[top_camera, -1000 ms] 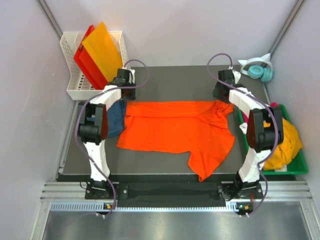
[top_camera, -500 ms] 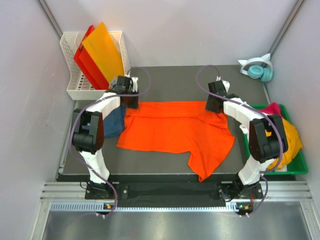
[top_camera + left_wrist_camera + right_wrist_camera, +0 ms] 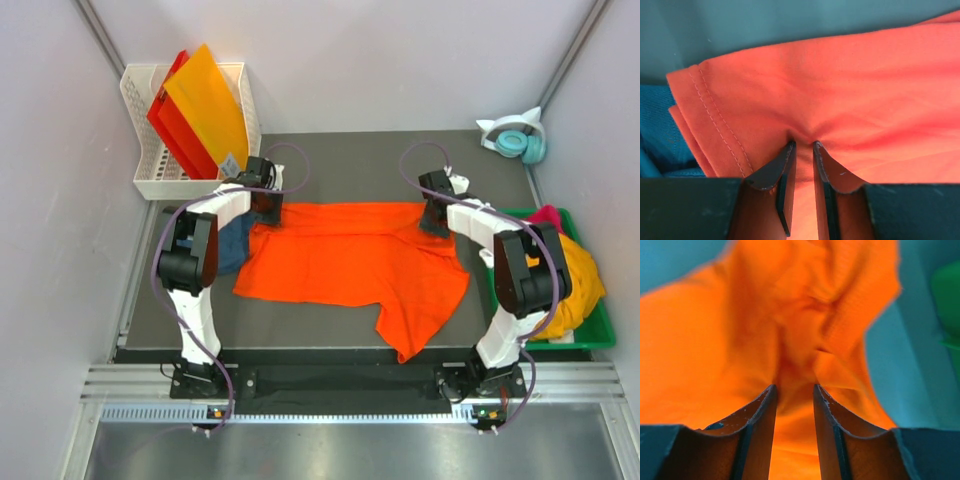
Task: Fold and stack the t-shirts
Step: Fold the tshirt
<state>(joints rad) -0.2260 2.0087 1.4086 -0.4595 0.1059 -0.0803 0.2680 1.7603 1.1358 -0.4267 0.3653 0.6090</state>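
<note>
The large orange t-shirt [image 3: 350, 260] lies spread across the dark mat, one sleeve trailing toward the front. At its far left corner, my left gripper [image 3: 265, 205] is slightly open at a fold of the cloth. The left wrist view shows that fold lying between the jaws [image 3: 804, 145] beside the stitched hem of the orange t-shirt [image 3: 840, 85]. My right gripper [image 3: 435, 215] is at the far right corner. In its wrist view, bunched orange cloth [image 3: 805, 340] fills the narrow gap of the gripper [image 3: 795, 387]. A dark teal t-shirt [image 3: 232, 245] lies under the left edge and appears again as blue cloth [image 3: 655, 130].
A green bin [image 3: 600, 335] at the right holds a yellow-orange shirt [image 3: 575, 290] and a magenta one [image 3: 548, 213]. A white basket [image 3: 140, 185] at the back left holds stiff orange and red sheets [image 3: 205, 100]. Teal headphones [image 3: 520, 140] sit at the back right.
Both grippers have moved toward the front. The right jaws have narrowed onto the bunched cloth, and the far right corner is still gathered.
</note>
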